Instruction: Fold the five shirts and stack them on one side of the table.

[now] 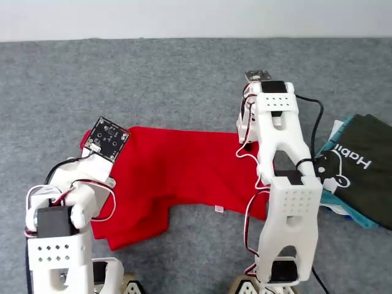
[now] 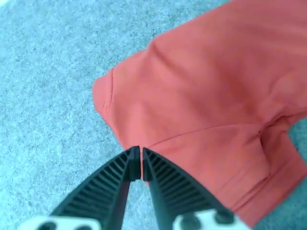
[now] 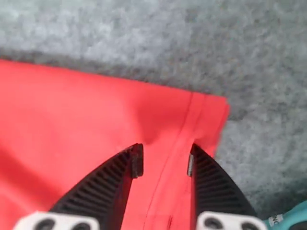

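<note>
The red shirt (image 1: 184, 171) lies spread on the grey tabletop (image 1: 184, 79), between the two arms, with its lower left part bunched. The left gripper (image 2: 140, 165) sits at the shirt's left edge. Its fingers are clenched, holding nothing, well above the shirt. The right gripper (image 3: 164, 160) is over the shirt's right corner, fingers released and straddling a seam. A stack of folded shirts (image 1: 361, 171), dark on top, lies at the tabletop's right edge.
</note>
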